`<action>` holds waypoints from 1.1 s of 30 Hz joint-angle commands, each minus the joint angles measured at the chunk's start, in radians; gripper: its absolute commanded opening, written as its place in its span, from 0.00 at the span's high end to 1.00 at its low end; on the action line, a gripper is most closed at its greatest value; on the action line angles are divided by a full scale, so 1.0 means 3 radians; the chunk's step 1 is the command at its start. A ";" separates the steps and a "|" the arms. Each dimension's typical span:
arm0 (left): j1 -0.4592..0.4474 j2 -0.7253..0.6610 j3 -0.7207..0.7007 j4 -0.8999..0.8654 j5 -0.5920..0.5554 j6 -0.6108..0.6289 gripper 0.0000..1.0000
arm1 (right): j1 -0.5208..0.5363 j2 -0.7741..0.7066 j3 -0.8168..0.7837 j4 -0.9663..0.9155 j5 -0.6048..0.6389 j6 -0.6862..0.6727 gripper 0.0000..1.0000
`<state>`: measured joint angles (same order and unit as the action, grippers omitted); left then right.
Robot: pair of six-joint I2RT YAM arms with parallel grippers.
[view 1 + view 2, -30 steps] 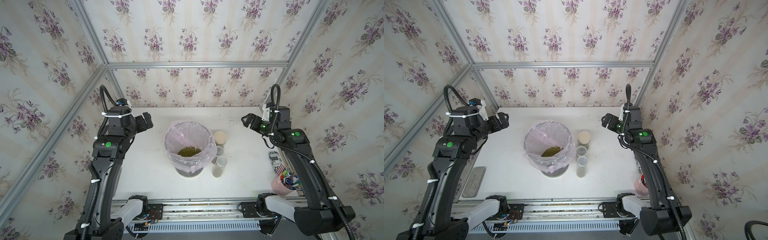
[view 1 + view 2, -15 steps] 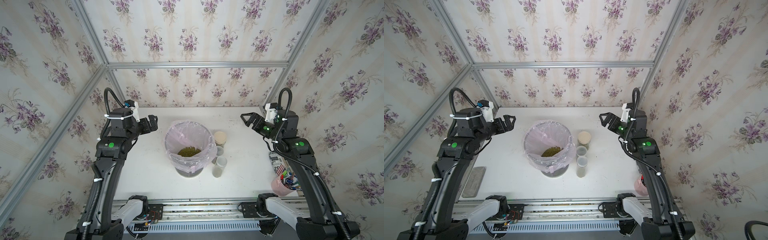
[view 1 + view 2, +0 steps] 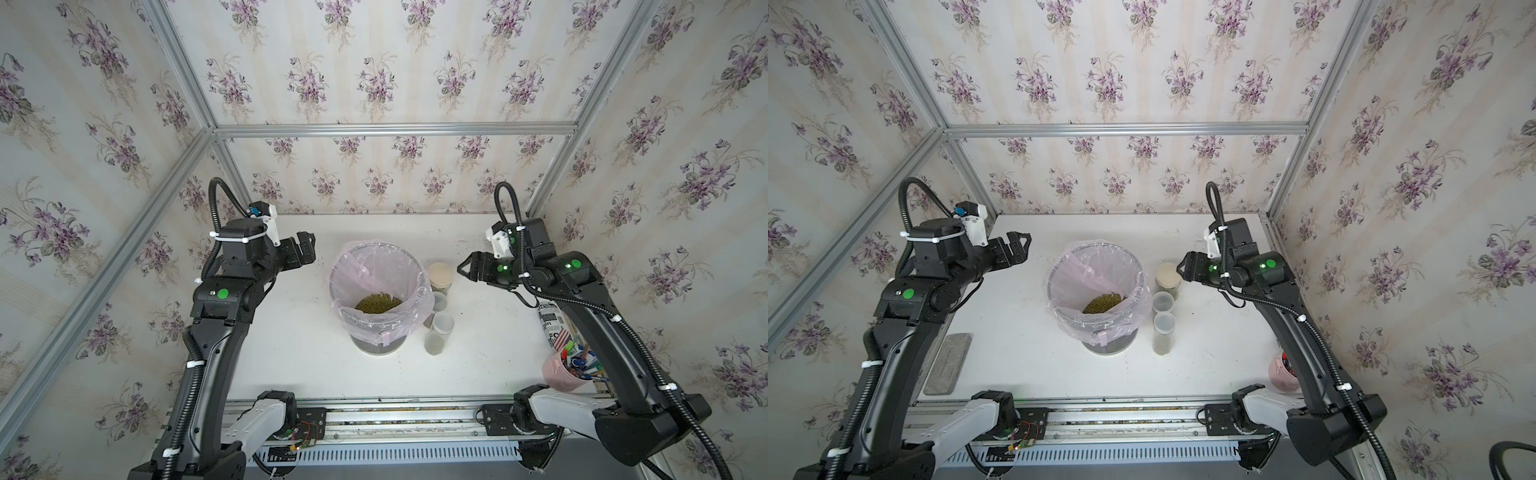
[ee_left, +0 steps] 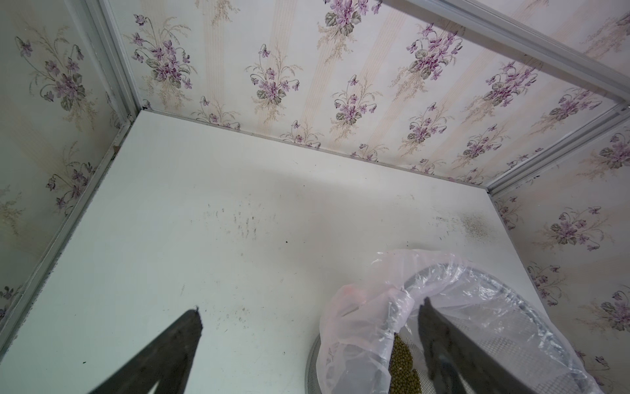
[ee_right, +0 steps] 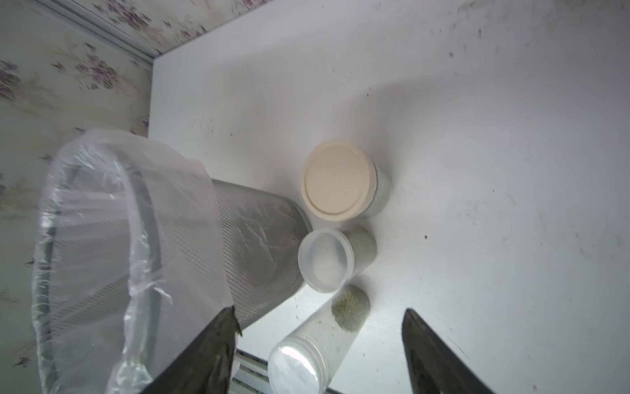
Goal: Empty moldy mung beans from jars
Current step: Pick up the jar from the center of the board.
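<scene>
Hovering empty above the table (image 3: 291, 357), the left gripper (image 3: 306, 250) gapes wide near the pink-lined mesh bin (image 3: 376, 348), while the right gripper (image 3: 463, 269), fingers partly apart, hangs beside the tan-lidded jar (image 3: 440, 273). Crowding looks like the danger: closing on one jar could knock over its neighbours or shove the bin. Counted: two grippers, one bin, three lidded jars (image 3: 441, 323) in a row just beside it with greenish dregs inside, and one heap of mung beans (image 3: 378, 302) in the liner.
</scene>
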<state>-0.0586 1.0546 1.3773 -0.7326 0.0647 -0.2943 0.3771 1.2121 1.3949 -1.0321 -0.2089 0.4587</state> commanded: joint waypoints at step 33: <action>0.0001 0.0105 0.0066 -0.0057 -0.0149 -0.0058 0.00 | 0.1411 0.0217 -0.0206 -0.0327 0.0816 0.0639 0.28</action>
<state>-0.0589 1.0863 1.3952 -0.7479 0.0280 -0.3103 0.7910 1.2675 1.3304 -1.1404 0.0109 0.6281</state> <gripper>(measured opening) 0.996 0.715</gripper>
